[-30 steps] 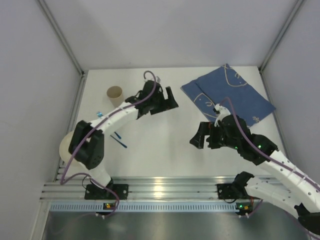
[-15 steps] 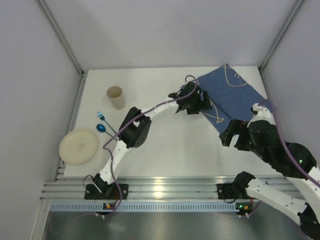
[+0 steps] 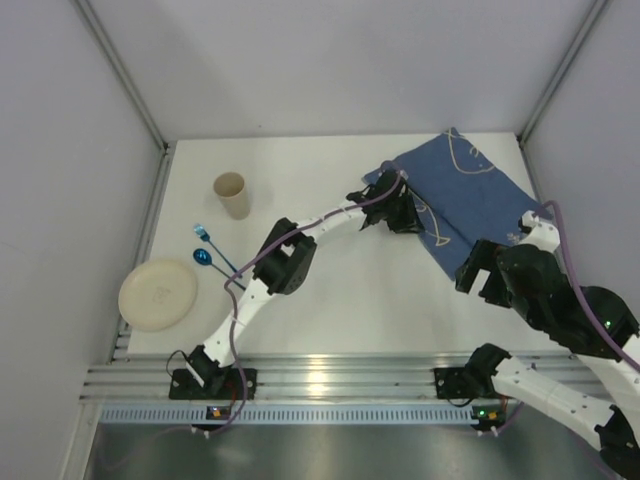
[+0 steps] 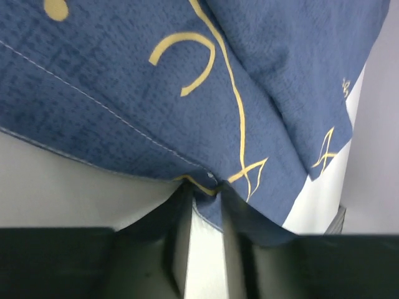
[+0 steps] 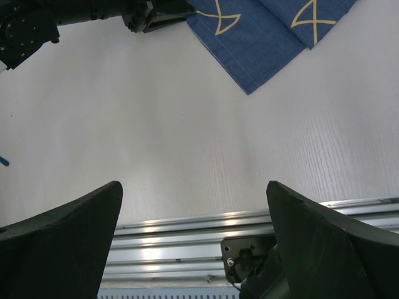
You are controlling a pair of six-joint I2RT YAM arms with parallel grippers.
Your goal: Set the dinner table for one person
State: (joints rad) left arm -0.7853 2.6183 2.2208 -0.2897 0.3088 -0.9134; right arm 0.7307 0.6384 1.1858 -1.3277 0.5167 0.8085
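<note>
The dinner table point(image 3: 330, 290) is a white top with a dark blue placemat point(image 3: 470, 195) lying crooked at its back right. My left gripper point(image 3: 400, 215) reaches across to the mat's left edge. In the left wrist view the left gripper point(image 4: 204, 190) has its fingertips pinched on the hem of the placemat point(image 4: 156, 93), and the cloth puckers up between them. My right gripper point(image 3: 478, 282) hovers just off the mat's near corner. In the right wrist view the right gripper point(image 5: 193, 184) stands wide open over the bare table point(image 5: 187, 124), holding nothing.
A tan paper cup point(image 3: 231, 192) stands at the back left. A blue fork point(image 3: 200, 231) and blue spoon point(image 3: 205, 258) lie near the left edge, beside a cream plate point(image 3: 158, 294). An aluminium rail point(image 3: 320, 375) runs along the near edge. Walls close in three sides.
My left arm swung from near the cup across to the placemat's left edge and its jaws closed on the hem. My right arm drew back to the right, staying open.
</note>
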